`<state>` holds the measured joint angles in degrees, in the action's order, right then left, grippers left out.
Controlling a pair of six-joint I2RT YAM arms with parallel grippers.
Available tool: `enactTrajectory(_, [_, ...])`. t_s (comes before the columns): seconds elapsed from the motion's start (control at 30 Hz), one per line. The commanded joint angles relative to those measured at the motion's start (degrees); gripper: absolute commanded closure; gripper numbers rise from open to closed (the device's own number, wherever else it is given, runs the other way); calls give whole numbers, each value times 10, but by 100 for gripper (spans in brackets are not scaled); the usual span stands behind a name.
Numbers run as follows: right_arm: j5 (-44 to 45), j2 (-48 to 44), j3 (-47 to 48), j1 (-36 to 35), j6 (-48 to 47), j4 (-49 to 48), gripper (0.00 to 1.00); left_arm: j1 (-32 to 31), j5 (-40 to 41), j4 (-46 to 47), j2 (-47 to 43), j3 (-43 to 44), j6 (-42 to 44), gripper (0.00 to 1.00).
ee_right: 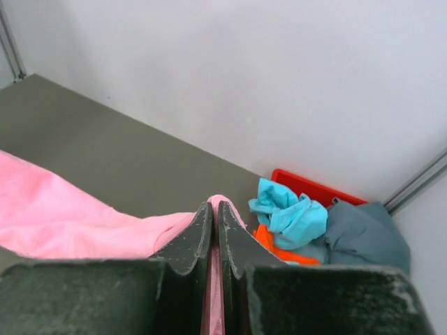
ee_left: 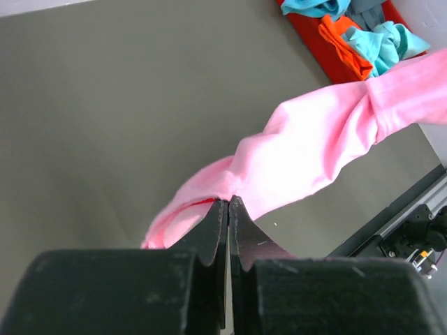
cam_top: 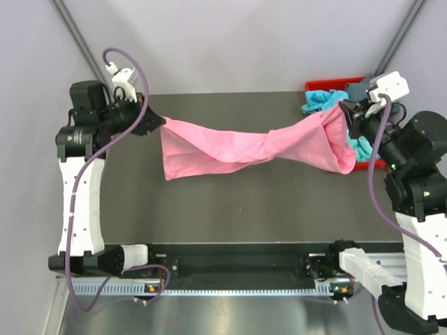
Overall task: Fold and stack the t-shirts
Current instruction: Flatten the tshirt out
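A dark grey surface (cam_top: 230, 209) is seen stretched across the middle of the view, matte and flat. Over at its far right corner a red plastic bin (cam_top: 334, 84) is picked out, its far rim set close to the pale wall (cam_top: 230, 42) behind. Two slim metal struts are seen slanting against that wall, one (cam_top: 74, 36) by the far left corner, the other (cam_top: 405, 24) by the far right. Along the near edge a ribbed silver rail (cam_top: 237, 287) is laid from side to side.
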<state>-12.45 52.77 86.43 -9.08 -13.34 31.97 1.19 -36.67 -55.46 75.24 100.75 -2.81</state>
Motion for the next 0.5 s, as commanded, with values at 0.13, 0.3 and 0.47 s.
enactTrajectory(0.13, [-18, 72, -88, 6, 4, -68, 100, 2, 44, -15, 108, -30, -12, 100])
enactTrajectory(0.3, [-23, 157, -122, 5, 20, -122, 100, 2, 24, -25, 269, -14, -19, 100])
enactTrajectory(0.47, [-19, 246, -109, -1, 13, -138, 100, 1, 25, -26, 431, 64, -24, 100])
